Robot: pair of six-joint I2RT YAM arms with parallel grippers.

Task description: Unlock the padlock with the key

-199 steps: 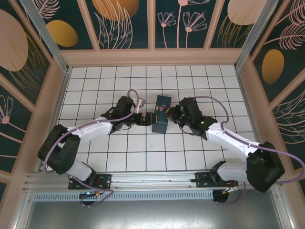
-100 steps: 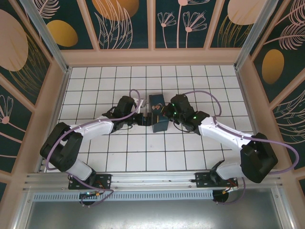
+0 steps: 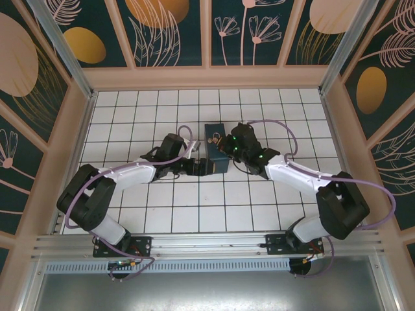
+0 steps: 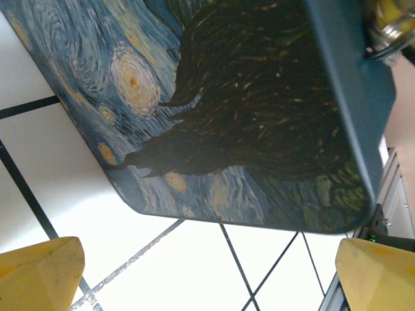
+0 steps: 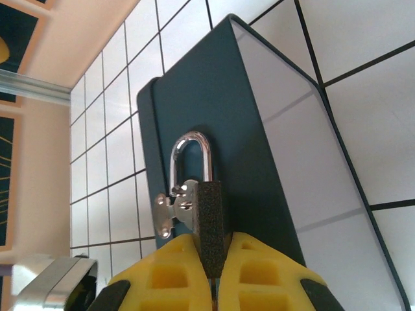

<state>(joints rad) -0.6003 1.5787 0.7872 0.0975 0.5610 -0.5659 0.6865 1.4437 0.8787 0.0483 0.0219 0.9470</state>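
Padlock, right wrist view: one padlock (image 5: 209, 214) is gripped by its dark body, squarely between the jaws.
Surface, right wrist view: a white tiled table (image 5: 363, 84) with dark grid lines is seen beyond the jaws.
Right jaws: the right gripper (image 5: 211, 278) is closed tight on the padlock, a yellow fingertip (image 5: 168, 282) pressed to each side.
Shackle: a silver loop (image 5: 191, 152) rises ahead of the jaws and is passed through a metal hasp (image 5: 170, 208).
Box, right wrist view: one dark blue tin box (image 5: 194, 103) is stood on edge, and the hasp is fixed to its side.
Left jaws, left wrist view: the left gripper (image 4: 207, 275) is spread wide, and nothing is held.
Box, left wrist view: its painted swirling-sky face is seen just ahead of the open jaws, tilted over the tiles.
Room, top view: the table is enclosed by wall panels (image 3: 168, 29) painted with leaves and gold discs.
Arms, top view: two are counted; the left arm (image 3: 123, 173) and the right arm (image 3: 292, 178) are bent inward from the near edge, and the box is flanked by both grippers.
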